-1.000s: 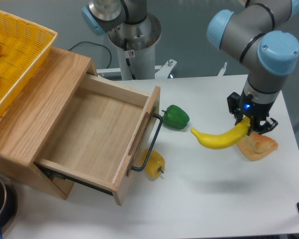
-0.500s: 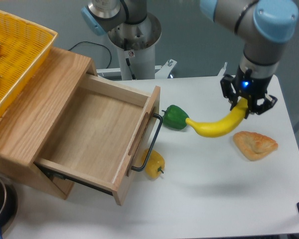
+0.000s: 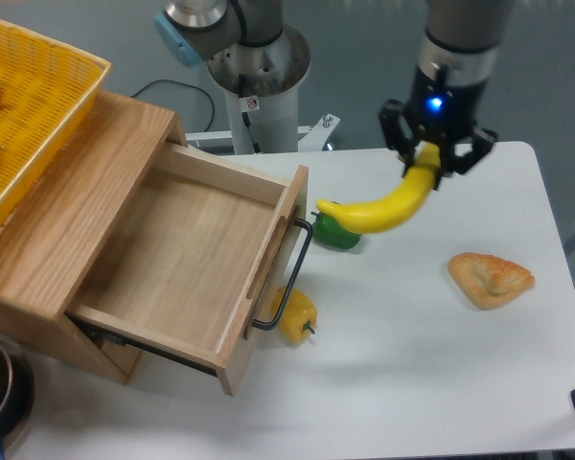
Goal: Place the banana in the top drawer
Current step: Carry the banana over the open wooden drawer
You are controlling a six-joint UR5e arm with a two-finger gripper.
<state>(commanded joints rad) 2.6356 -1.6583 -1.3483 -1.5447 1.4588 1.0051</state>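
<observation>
My gripper is shut on one end of the bright-yellow banana and holds it in the air above the white table. The banana's free end hangs down to the left, over the green pepper, close to the drawer's front panel. The top drawer is pulled open at the left; its light-wood inside is empty. Its black loop handle points toward the table's middle.
A green bell pepper lies under the banana's tip. A small yellow bell pepper lies by the drawer handle. A flat pastry lies at the right. A yellow woven basket sits on the cabinet at the far left.
The gripper has lifted the banana and carried it up and to the left, from beside the pastry to above the green pepper near the drawer front.
</observation>
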